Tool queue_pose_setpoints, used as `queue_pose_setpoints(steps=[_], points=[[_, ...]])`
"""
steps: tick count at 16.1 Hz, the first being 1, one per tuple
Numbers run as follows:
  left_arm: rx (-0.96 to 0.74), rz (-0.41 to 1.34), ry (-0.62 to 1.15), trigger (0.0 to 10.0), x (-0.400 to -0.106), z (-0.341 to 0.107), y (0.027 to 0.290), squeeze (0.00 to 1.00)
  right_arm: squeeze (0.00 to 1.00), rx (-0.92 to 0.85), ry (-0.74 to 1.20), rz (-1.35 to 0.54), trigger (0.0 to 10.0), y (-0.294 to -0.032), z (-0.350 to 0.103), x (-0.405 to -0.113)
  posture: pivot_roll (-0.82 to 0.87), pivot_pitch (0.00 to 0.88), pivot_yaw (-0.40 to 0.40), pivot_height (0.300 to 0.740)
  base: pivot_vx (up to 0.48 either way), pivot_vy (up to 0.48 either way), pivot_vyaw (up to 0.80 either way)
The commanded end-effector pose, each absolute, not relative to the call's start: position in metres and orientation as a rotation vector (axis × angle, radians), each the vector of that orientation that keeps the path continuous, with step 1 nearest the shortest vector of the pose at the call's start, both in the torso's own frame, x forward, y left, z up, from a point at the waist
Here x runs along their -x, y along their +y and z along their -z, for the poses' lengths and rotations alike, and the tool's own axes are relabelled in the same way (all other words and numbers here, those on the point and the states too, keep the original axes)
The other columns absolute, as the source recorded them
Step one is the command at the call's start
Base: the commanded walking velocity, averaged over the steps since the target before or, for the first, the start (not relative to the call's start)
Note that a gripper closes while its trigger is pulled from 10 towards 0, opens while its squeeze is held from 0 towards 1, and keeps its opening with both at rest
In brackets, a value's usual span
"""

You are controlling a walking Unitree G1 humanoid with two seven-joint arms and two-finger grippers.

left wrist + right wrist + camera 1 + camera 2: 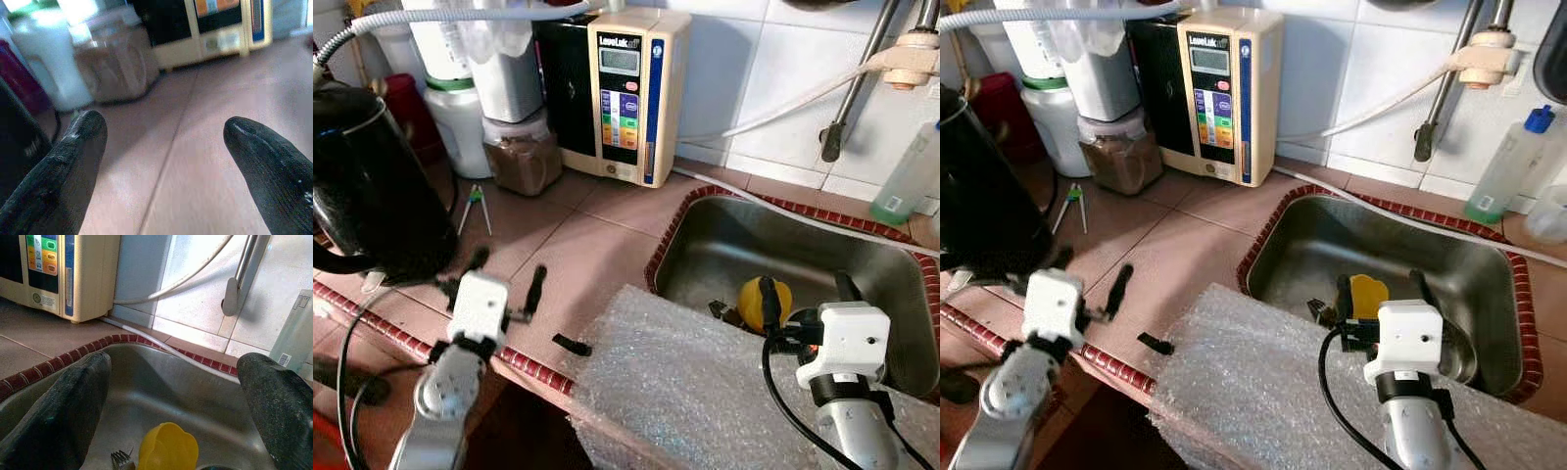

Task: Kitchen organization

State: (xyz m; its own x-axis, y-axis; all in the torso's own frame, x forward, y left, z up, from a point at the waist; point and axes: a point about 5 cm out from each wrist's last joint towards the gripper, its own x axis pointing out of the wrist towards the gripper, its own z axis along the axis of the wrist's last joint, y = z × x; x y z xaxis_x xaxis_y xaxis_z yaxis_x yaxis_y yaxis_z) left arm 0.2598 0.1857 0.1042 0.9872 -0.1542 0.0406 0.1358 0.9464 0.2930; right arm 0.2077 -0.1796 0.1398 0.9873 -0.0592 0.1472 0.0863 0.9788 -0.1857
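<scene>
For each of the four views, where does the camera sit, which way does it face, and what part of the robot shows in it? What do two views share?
Left eye view: on the head, facing forward and down at the countertop and sink; both silver arms show.
Right eye view: same head, same scene; left gripper and right gripper, both open.
Left wrist view: faces along its fingers toward the brown container.
Right wrist view: faces into the sink over the yellow cup and fork.
Shared: both wrist views catch the beige water machine.

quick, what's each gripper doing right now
left gripper: open, empty, over the counter.
right gripper: open, empty, over the sink.
</scene>
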Motion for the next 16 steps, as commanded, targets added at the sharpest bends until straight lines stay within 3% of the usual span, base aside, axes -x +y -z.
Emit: queue_pose_setpoints(steps=[1,6,16], points=[[-0.306,0.166,-0.076,10.0,-0.260,-0.109,0.181,0.00,1.00,0.182,-0.149,0.062,10.0,-0.176,-0.143,-0.208,0.01,0.000,0.026,0.740,0.000,0.000,0.00],[-0.318,0.161,-0.075,10.0,-0.267,-0.112,0.177,0.00,1.00,0.178,-0.145,0.067,10.0,-0.175,-0.144,-0.209,0.00,0.000,0.038,0.740,0.000,0.000,0.77],[-0.289,0.241,-0.043,10.0,-0.273,-0.115,0.166,0.00,1.00,0.102,-0.120,0.111,10.0,-0.180,-0.139,-0.210,-0.01,0.000,0.053,0.740,0.000,0.000,0.00]])
